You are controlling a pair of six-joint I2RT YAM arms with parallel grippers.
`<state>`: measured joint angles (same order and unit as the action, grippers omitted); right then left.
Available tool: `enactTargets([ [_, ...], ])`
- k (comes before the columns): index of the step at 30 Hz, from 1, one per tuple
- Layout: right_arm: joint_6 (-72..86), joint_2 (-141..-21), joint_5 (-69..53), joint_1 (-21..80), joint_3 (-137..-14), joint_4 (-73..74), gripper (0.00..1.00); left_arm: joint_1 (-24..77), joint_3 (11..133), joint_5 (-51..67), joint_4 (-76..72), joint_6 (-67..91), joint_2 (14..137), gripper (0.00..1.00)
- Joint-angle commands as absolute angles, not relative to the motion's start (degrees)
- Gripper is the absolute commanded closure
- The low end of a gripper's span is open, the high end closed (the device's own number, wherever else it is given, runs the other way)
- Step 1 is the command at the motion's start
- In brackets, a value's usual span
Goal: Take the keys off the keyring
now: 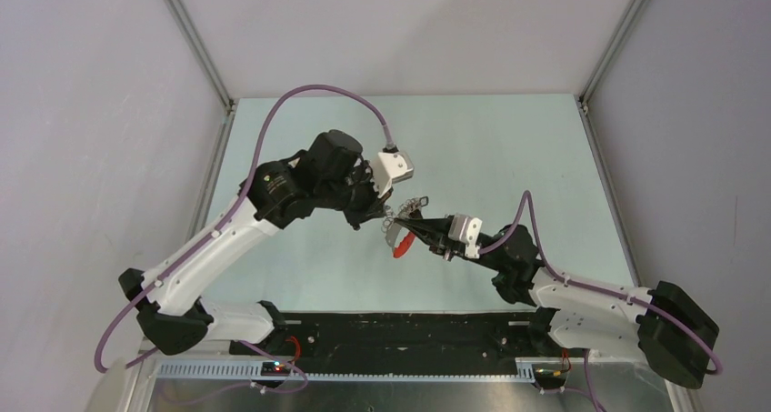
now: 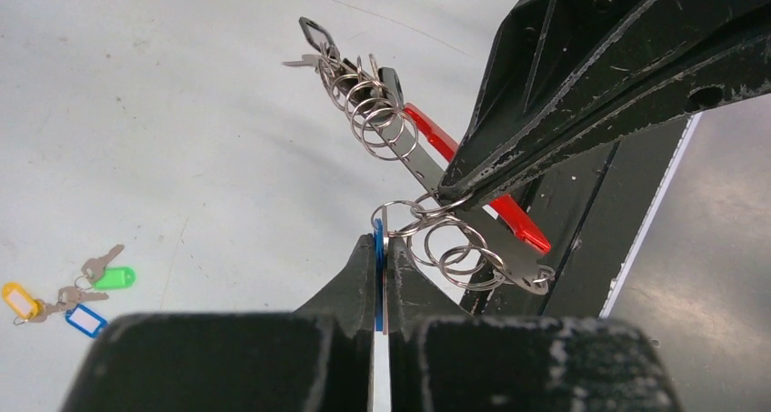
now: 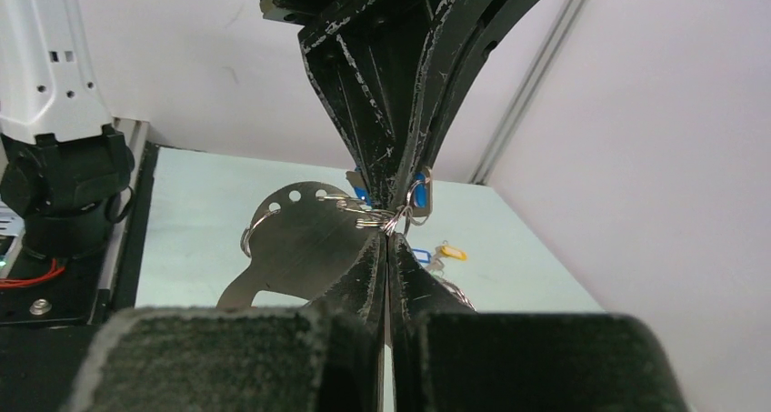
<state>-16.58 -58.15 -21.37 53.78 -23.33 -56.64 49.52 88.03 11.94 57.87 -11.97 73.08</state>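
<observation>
Both grippers meet above the middle of the table. My left gripper [image 2: 380, 239] is shut on a flat blue-tagged key [image 2: 377, 271] that hangs from a small ring. Coming in from the right, my right gripper [image 3: 389, 237] is shut on a thin silvery ring of the keyring [image 2: 435, 205], tip to tip with the left gripper [image 3: 393, 198]. From the keyring hangs a flat silvery holed plate [image 3: 300, 239] strung with several more rings and a red strap [image 2: 432, 132]. A black-tagged key [image 2: 318, 37] sticks out at the far end. In the top view the red strap [image 1: 403, 246] dangles below both grippers.
A separate small key cluster with yellow, green and blue tags [image 2: 68, 294] lies on the pale table, also seen behind my right fingers as the tagged cluster [image 3: 441, 251]. A black rail [image 1: 400, 330] runs along the near edge. Grey walls enclose the table.
</observation>
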Motion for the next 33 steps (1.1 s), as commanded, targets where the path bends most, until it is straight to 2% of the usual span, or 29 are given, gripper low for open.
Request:
enactTargets([
  [1, -19.5, -56.6, -17.3, 55.3, -22.2, -64.0, 1.0, 48.7, 86.9, 14.0, 55.3, -11.6, 72.4, 1.0],
  [16, -18.0, -57.7, -13.1, 56.1, -19.5, -74.0, 1.0, 48.8, 83.8, 20.0, 53.7, -9.8, 75.8, 1.0],
  [22, -14.1, -60.4, -8.9, 56.1, -18.3, -83.1, 1.0, 48.8, 82.1, 22.4, 51.3, -8.8, 76.0, 1.0],
  [29, -7.8, -60.3, -4.7, 55.7, -18.8, -85.1, 1.0, 48.9, 79.9, 19.2, 49.3, -7.8, 75.0, 1.0],
  [33, -3.6, -61.2, -2.5, 55.3, -20.2, -84.3, 1.0, 49.3, 79.0, 13.2, 45.8, -7.6, 72.0, 1.0],
])
